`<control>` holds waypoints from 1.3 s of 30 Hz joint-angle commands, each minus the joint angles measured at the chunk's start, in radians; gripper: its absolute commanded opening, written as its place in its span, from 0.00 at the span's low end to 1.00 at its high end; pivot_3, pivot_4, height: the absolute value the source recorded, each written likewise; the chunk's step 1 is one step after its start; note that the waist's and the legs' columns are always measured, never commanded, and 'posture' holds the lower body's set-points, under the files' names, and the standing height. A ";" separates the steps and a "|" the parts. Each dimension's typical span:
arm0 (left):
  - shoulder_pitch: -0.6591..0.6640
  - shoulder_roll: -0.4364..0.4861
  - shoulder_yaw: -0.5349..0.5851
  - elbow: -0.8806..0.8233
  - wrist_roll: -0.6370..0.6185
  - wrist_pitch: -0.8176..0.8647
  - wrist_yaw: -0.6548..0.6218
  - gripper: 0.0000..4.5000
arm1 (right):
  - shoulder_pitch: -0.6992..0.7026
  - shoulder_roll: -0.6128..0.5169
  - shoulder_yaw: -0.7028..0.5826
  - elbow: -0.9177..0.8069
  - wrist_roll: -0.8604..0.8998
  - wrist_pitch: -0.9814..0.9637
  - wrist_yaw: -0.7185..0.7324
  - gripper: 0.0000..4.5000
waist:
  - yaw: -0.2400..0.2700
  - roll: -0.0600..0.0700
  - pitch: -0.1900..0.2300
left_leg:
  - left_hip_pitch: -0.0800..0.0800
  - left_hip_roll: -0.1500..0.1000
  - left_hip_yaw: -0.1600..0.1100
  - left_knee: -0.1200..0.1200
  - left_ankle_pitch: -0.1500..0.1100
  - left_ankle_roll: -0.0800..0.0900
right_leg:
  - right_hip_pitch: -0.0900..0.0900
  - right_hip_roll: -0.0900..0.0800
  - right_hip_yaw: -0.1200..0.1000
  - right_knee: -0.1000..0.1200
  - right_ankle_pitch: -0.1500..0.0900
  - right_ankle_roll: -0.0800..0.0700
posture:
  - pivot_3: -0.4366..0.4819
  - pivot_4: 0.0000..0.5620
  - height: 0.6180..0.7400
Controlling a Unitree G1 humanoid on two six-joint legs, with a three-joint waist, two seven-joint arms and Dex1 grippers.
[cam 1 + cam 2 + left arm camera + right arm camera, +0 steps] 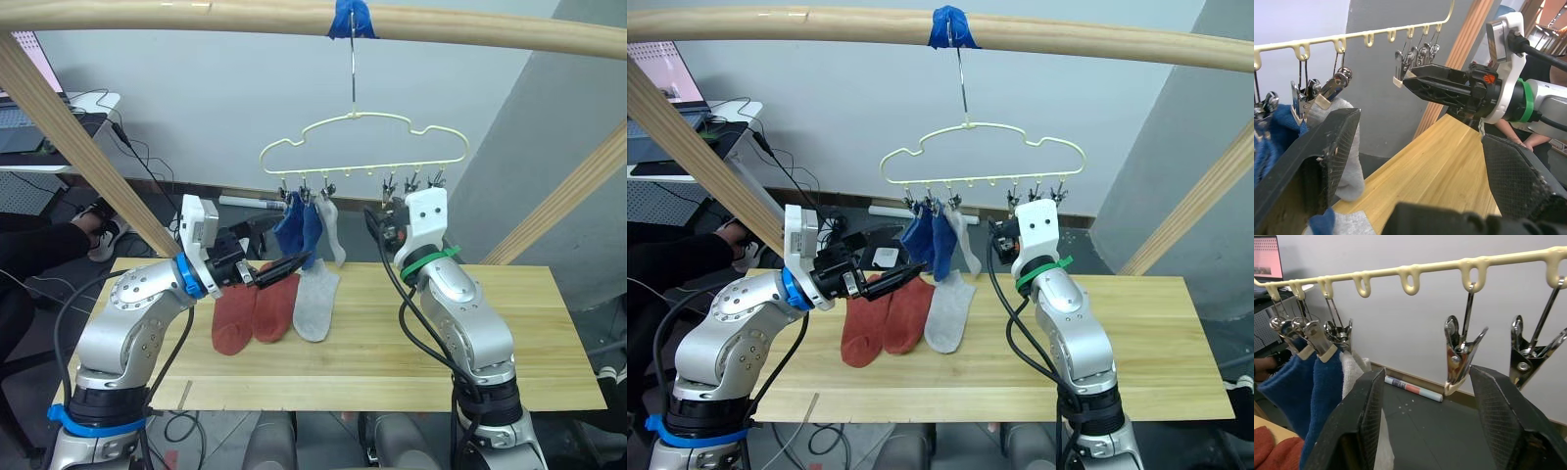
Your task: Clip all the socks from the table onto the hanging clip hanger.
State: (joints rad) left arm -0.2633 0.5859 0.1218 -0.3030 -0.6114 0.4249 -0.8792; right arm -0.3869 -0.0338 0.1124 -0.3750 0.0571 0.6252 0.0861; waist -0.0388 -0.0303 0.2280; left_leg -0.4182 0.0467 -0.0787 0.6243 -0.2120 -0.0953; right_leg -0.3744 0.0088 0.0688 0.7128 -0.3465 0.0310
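The right gripper, jaws part open and empty, should close squarely on the free clip; left gripper is open, empty.

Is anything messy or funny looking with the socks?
Nothing looks broken. Two blue socks and one grey sock hang bunched at one end of the clip hanger. Two rust-red socks and another grey sock overlap on the table.

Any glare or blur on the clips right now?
Right wrist view: nearest shiny metal clip sharp, small highlights, no washout. Left wrist view: the open left gripper's near black fingers are soft, clips beyond readable. Left eye view: even light on pale yellow wire clip hanger.
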 commanded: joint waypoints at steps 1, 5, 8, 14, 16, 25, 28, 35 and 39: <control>-0.004 0.001 0.009 -0.022 -0.001 -0.020 0.000 1.00 | -0.036 0.011 -0.027 -0.003 -0.008 -0.004 -0.028 0.62 | 0.000 0.000 0.000 | 0.000 0.000 0.000 0.000 0.000 0.000 | 0.000 0.000 0.000 0.000 0.000 0.000 | 0.50 0.34 1.00; -0.002 0.003 0.024 -0.042 -0.034 -0.003 -0.007 1.00 | -0.068 0.020 -0.036 0.037 -0.003 -0.023 -0.038 0.62 | 0.000 0.000 0.000 | 0.000 0.000 0.000 0.000 0.000 0.000 | 0.000 0.000 0.000 0.000 0.000 0.000 | 0.51 0.34 1.00; 0.008 0.012 0.039 -0.059 -0.062 0.005 -0.018 1.00 | -0.095 0.027 -0.033 0.061 0.002 -0.044 -0.034 0.62 | 0.000 0.000 0.000 | 0.000 0.000 0.000 0.000 0.000 0.000 | 0.000 0.000 0.000 0.000 0.000 0.000 | 0.52 0.34 1.00; 0.049 0.018 0.054 -0.057 -0.050 -0.030 -0.021 1.00 | -0.116 0.042 -0.022 0.086 0.004 -0.073 -0.027 0.62 | 0.001 0.000 0.000 | 0.000 0.000 0.000 -0.001 0.000 0.000 | -0.001 0.000 0.000 0.000 0.000 0.000 | 0.52 0.33 1.00; 0.063 0.021 0.053 -0.061 -0.043 -0.040 -0.021 1.00 | -0.120 0.045 -0.021 0.090 0.006 -0.078 -0.026 0.62 | 0.002 0.000 0.000 | 0.000 0.000 0.000 -0.001 0.000 0.000 | -0.001 0.000 0.000 0.000 0.000 0.000 | 0.53 0.33 1.00; 0.076 0.013 0.046 -0.076 -0.034 -0.053 -0.005 1.00 | -0.129 0.067 -0.032 0.095 0.019 -0.083 -0.029 0.62 | 0.006 0.000 0.000 | 0.000 0.000 0.000 -0.001 0.000 0.000 | -0.001 0.000 0.000 0.000 0.000 0.000 | 0.54 0.33 1.00; 0.076 0.006 0.049 -0.082 -0.037 -0.051 0.006 1.00 | -0.134 0.070 -0.044 0.103 0.019 -0.095 -0.035 0.62 | 0.006 0.000 0.000 | 0.000 0.000 0.000 -0.001 0.000 0.000 | -0.001 0.000 0.000 0.000 0.000 0.000 | 0.54 0.33 1.00; 0.067 0.007 0.048 -0.078 -0.039 -0.053 0.006 1.00 | -0.141 0.080 -0.048 0.115 0.013 -0.110 -0.041 0.62 | 0.006 0.000 0.000 | 0.000 0.000 0.000 -0.001 0.000 0.000 | -0.001 0.000 0.000 0.000 0.000 0.000 | 0.53 0.32 1.00; 0.069 0.010 0.047 -0.074 -0.037 -0.058 0.002 1.00 | -0.135 0.083 -0.048 0.113 0.014 -0.105 -0.042 0.62 | 0.006 0.000 0.000 | 0.000 0.000 0.000 -0.001 0.000 0.000 | -0.001 0.000 0.000 0.000 0.000 0.000 | 0.53 0.33 1.00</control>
State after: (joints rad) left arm -0.1899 0.5915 0.1526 -0.3493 -0.6441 0.3851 -0.8753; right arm -0.5075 0.0425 0.0656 -0.2333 0.0659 0.5381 0.0485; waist -0.0325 -0.0302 0.2280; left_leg -0.4184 0.0469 -0.0786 0.6235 -0.2120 -0.0954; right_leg -0.3750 0.0087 0.0688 0.7128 -0.3465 0.0309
